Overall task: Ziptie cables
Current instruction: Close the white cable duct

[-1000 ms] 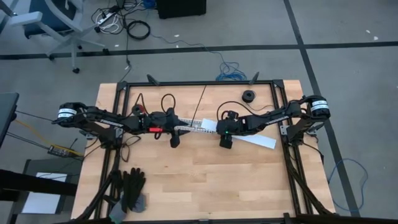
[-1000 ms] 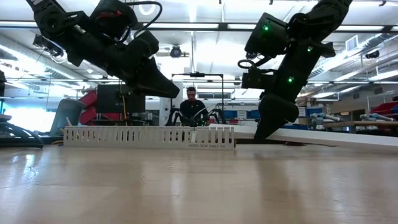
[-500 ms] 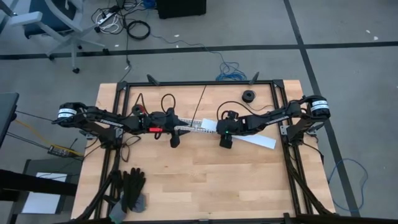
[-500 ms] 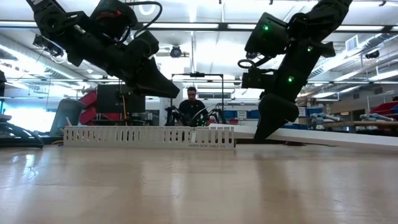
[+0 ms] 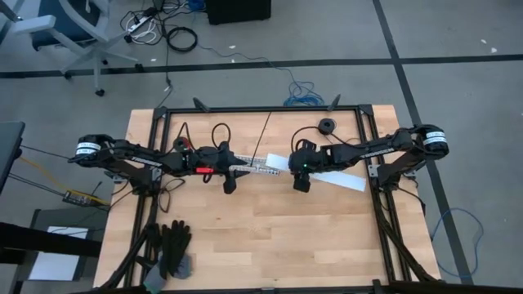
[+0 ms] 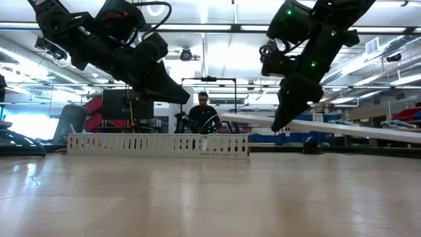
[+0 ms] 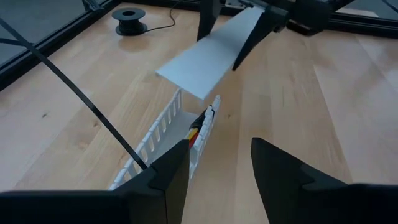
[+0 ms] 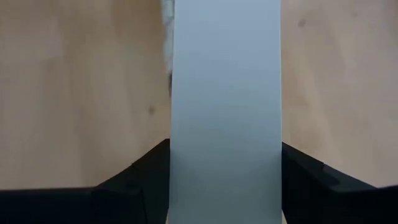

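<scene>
White cover strip (image 5: pixel 327 173) overhangs slotted channel (image 5: pixel 245 167), hiding cables (image 7: pixel 198 132).

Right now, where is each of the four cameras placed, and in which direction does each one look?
High: above the table, looking straight down; both arms show, left tool, right tool.
Low: at table-top height, looking level into the room; both arms come from above, a person sits behind.
Left wrist: on the left arm, looking past its open fingers at the channel with the cables.
Right wrist: on the right arm, looking along the lid held in its fingers.
Shared: the lid shows in all views.
</scene>
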Controlling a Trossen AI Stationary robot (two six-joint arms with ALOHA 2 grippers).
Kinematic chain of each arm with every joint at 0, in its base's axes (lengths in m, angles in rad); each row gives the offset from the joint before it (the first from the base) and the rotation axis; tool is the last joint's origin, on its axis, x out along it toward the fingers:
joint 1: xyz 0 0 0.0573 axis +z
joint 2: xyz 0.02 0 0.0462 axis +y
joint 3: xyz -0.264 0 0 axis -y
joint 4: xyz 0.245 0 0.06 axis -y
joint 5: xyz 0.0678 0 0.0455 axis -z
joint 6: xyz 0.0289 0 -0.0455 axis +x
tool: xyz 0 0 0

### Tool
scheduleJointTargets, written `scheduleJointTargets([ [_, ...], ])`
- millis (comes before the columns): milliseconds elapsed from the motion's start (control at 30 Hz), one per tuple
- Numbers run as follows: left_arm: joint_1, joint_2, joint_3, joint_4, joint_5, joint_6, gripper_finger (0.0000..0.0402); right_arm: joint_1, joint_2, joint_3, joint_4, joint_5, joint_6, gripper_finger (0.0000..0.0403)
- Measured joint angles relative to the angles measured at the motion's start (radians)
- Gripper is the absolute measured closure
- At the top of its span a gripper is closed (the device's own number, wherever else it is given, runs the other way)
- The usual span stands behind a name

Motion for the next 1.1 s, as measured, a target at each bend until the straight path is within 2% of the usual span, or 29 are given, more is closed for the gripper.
scheduleJointTargets([
  [333,0.000,0.000,0.000,0.000,0.000,-0.001,0.0254,-0.072,-0.004,0.000,-0.027,-0.189,-0.154,0.0189],
  [600,0.000,0.000,0.000,0.001,0.000,-0.001,0.0254,-0.178,-0.003,0.000,-0.027,-0.322,-0.148,0.0180],
  [767,0.000,0.000,0.000,0.001,0.000,-0.001,0.0254,-0.213,-0.002,0.000,-0.034,-0.405,-0.148,0.0187],
  [1100,0.000,0.000,0.000,0.020,0.000,-0.002,0.0254,-0.214,0.005,0.000,-0.073,-0.413,-0.117,0.0176],
])
